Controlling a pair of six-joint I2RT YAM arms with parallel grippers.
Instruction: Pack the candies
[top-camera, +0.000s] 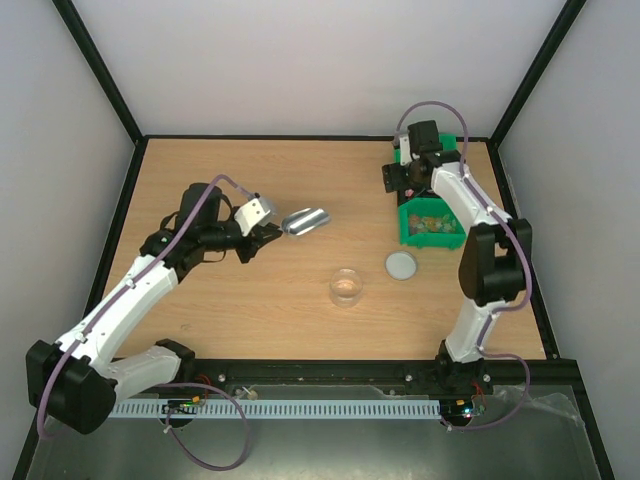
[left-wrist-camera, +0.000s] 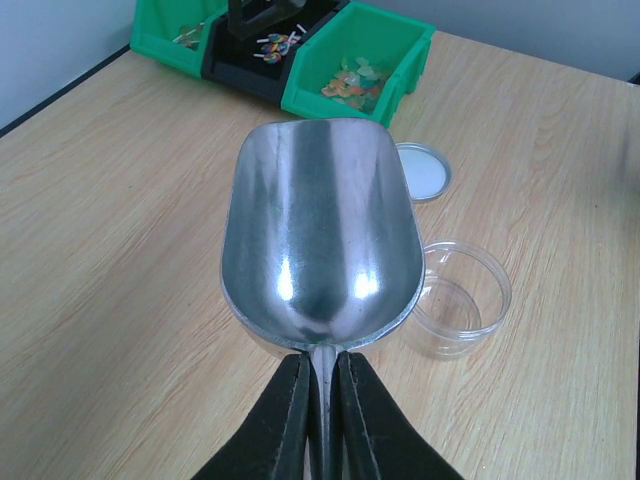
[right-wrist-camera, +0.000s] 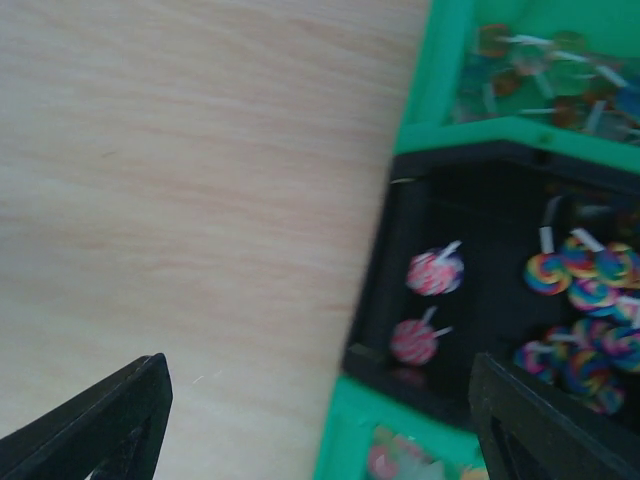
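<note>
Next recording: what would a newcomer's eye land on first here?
The shiny metal scoop, empty and clamped by its handle in the left end effector, fills the left wrist view at mid-table. Just right of it stand the empty clear jar and a round lid. At the far right, the right end effector hangs open at the edge of a black tray of swirled lollipops, flanked by green bins of candies.

- One metal scoop (left-wrist-camera: 318, 230) was seen.
- One clear jar (left-wrist-camera: 465, 300), one round lid (left-wrist-camera: 425, 172).
- Two green bins (left-wrist-camera: 330, 108), one black bin (left-wrist-camera: 245, 78).
- Candies (left-wrist-camera: 355, 80): perhaps dozens, too blurred.
</note>
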